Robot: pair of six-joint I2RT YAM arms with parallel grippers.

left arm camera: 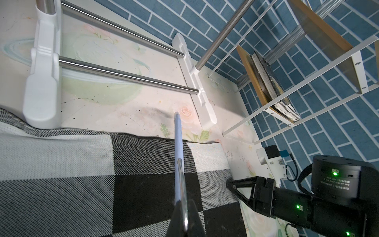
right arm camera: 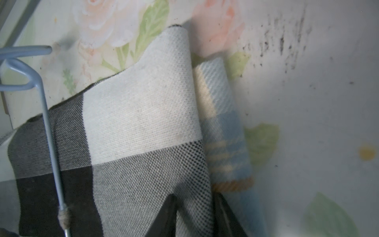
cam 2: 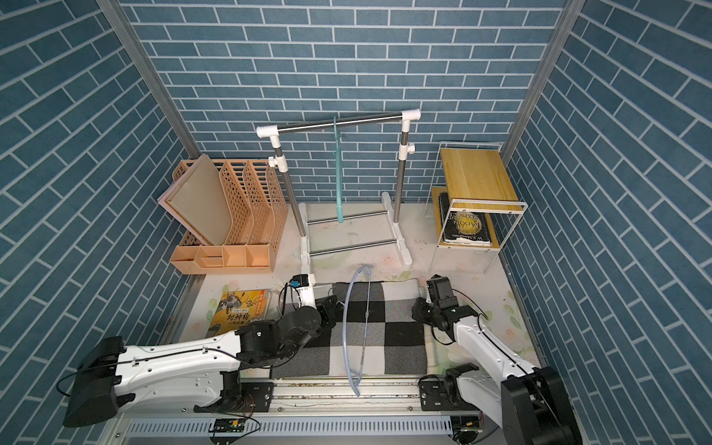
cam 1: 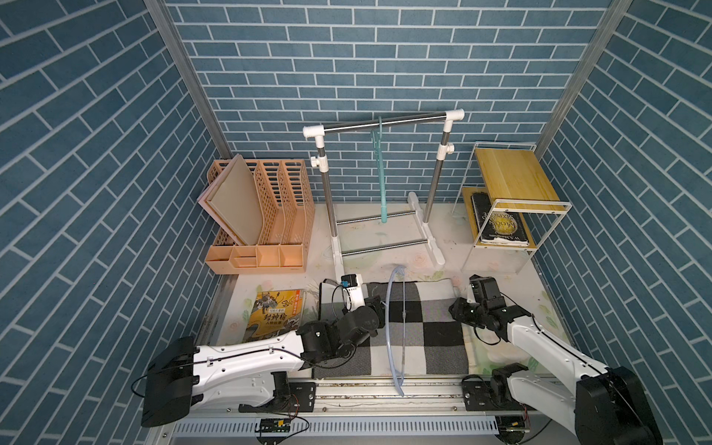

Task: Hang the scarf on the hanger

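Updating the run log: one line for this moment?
left gripper: shut on light-blue hanger, above scarf | right gripper: closing on scarf edge | scarf: not hung

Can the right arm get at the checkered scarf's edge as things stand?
Likely yes: the right pincer is at the edge of the checkered scarf, fabric between its closing fingers; the light blue hanger stands over the middle, clear of it.
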